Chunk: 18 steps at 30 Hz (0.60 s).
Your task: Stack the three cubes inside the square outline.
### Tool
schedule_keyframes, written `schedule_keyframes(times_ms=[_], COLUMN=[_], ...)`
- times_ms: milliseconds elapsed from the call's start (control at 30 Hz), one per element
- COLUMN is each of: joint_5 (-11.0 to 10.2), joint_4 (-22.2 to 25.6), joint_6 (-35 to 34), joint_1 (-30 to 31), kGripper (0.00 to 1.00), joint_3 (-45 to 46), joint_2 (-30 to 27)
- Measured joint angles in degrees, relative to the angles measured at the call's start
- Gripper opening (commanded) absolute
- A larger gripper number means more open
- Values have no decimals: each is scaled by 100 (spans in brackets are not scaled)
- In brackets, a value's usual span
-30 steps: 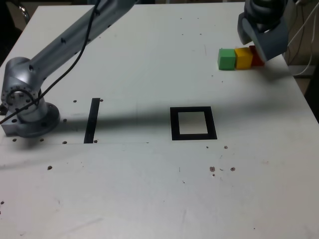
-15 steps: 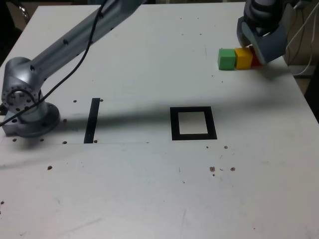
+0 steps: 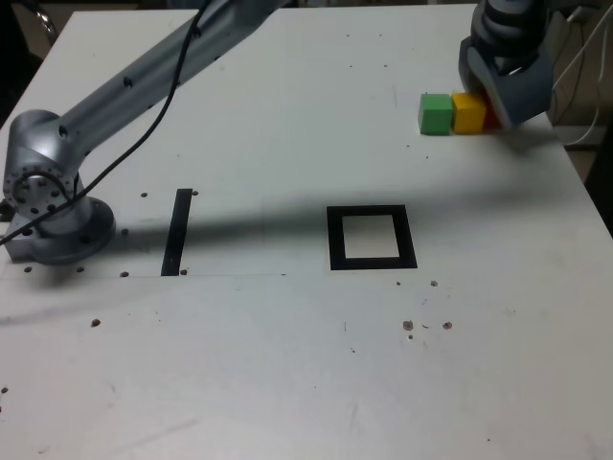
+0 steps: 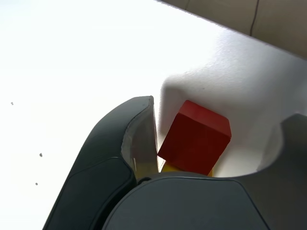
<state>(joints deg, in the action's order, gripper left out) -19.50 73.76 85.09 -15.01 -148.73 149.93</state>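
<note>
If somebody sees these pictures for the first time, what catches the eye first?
The bright row of cubes at the exterior view's far right: green cube, yellow cube, and red cube between the jaws of the gripper. Next, the square outline near the table's middle, with nothing inside it.

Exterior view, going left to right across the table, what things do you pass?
Arm base → narrow black tape strip → square outline → green cube → yellow cube → gripper, which covers most of the red cube.
</note>
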Motion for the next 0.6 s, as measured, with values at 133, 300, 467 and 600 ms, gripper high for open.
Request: schedule_keyframes(times_ms=[133,300,467,600], joint_5=[147,256,355,480], joint_4=[-13,-24,-22,-22], joint_6=[72,106,105,106], joint_1=[-31,-61,-85,-114], kGripper=[70,61,49,43], joint_3=[-15,-37,-41,-41], joint_2=[19,39,39,39])
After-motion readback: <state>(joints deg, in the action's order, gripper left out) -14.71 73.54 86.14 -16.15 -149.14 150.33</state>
